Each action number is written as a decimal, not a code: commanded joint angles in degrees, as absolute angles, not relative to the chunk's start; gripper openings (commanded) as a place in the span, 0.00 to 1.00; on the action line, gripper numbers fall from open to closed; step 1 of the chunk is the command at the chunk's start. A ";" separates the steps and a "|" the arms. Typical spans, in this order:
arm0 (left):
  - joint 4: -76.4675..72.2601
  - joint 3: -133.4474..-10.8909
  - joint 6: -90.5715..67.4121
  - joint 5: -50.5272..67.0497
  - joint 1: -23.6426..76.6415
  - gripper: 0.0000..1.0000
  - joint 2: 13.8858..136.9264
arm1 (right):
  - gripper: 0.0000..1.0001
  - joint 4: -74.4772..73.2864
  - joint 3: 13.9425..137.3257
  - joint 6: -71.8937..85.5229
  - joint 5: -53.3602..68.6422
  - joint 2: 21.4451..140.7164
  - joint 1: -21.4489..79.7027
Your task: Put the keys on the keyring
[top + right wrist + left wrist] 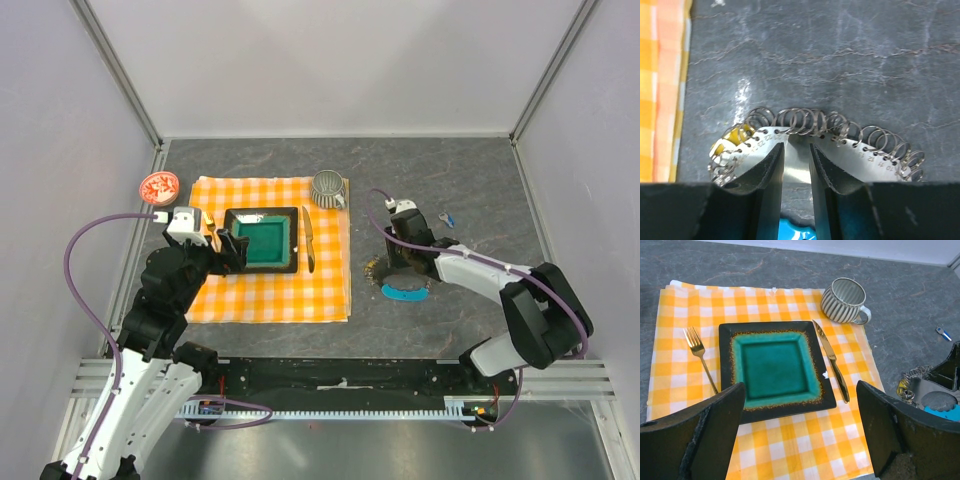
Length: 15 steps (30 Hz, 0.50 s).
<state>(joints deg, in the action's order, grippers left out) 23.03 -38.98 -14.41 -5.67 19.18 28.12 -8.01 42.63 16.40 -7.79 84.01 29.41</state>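
Right pincer hovers over flat, ring-fringed metal keyring.

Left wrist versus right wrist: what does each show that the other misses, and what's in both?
Left wrist only: plate, fork, knife, cup, and a blue key lying apart at far right. Right wrist only: the numbered holes and wire loops of the keyring, and the narrow gap between the right gripper fingers above it. Both: keyring, its yellow key, cyan tag, cloth edge.
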 commanded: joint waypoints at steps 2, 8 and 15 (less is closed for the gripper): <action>21.53 -39.46 -13.62 -5.01 18.90 0.98 28.04 | 0.34 -6.77 45.26 18.89 -15.20 86.04 29.35; 21.45 -39.46 -13.71 -4.66 18.81 0.98 27.95 | 0.33 -4.40 43.68 19.51 -16.61 87.28 26.99; 21.53 -39.46 -13.71 -4.66 18.81 0.98 27.95 | 0.26 -3.61 43.77 16.89 -17.76 86.49 26.37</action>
<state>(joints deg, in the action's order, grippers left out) 23.03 -38.98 -14.41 -5.63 19.18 28.12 -6.31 43.22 18.37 -16.32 87.20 26.35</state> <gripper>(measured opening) 0.979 0.282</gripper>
